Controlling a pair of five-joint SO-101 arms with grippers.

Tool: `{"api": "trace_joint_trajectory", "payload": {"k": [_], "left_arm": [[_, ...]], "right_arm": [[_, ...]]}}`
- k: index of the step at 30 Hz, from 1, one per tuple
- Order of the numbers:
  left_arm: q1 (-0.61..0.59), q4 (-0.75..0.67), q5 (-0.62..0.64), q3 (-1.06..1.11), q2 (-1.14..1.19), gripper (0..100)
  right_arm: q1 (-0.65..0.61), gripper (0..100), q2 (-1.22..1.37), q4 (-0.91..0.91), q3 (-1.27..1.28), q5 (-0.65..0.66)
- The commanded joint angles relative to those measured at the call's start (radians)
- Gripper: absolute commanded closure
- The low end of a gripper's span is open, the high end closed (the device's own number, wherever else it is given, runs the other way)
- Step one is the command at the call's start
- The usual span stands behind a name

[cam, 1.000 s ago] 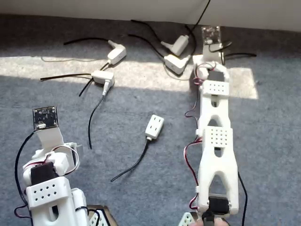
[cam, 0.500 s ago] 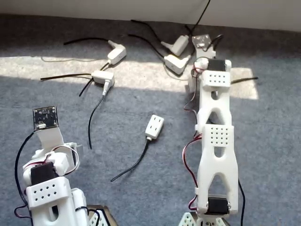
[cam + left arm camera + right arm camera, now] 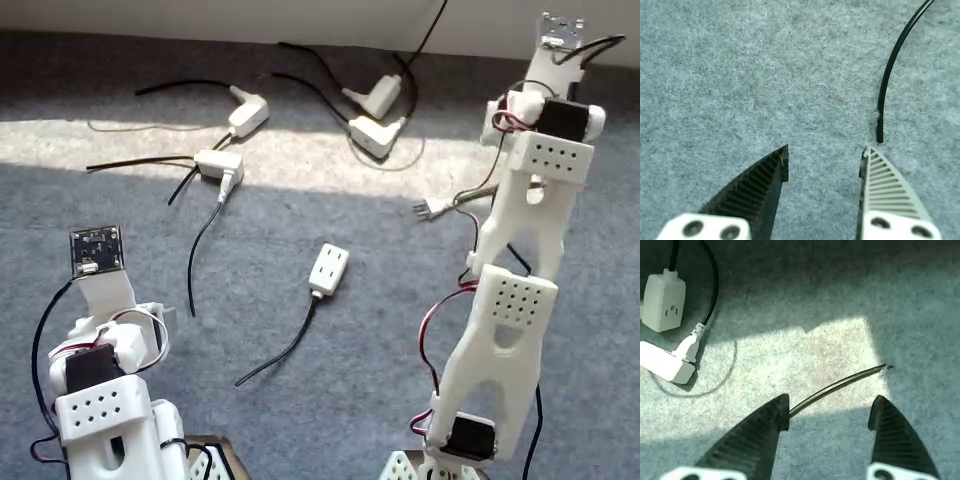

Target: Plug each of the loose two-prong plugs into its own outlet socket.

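Both are seen spread and empty: left gripper, right gripper. A thin cord is framed between the right one's jaws, the two-prong plug near, outside them. Closed here, only cord would likely be pinched — the plug dragged askew.

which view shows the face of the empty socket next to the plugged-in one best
Right wrist view: the socket faces that camera, its slots plain. The high view shows it far off from above, slots unreadable. The left wrist view looks at carpet and a cord.
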Motion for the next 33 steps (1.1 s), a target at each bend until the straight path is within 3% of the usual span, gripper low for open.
{"api": "trace_joint_trajectory", "payload": {"k": [1,6,11,20,28,33], "left_arm": [[-0.008,-0.017,0.006,-0.002,-0.005,76],[-0.008,-0.017,0.005,-0.001,-0.005,76],[-0.008,-0.012,0.005,-0.001,-0.005,76],[-0.008,-0.014,0.005,-0.001,-0.005,76],[-0.008,-0.012,0.005,0.001,-0.005,76],[-0.008,-0.012,0.005,0.001,-0.005,76]], "right_arm": [[0.002,74.2,-0.071,0.064,0.048,-0.152],[-0.031,73.5,-0.073,0.065,0.231,-0.466],[-0.101,65.1,-0.073,0.064,0.340,-0.643],[-0.191,65.1,-0.061,0.033,0.351,-0.783],[-0.185,65.4,0.179,-0.096,0.343,-0.855],[-0.191,79.6,0.213,-0.044,0.335,-0.847]]}}
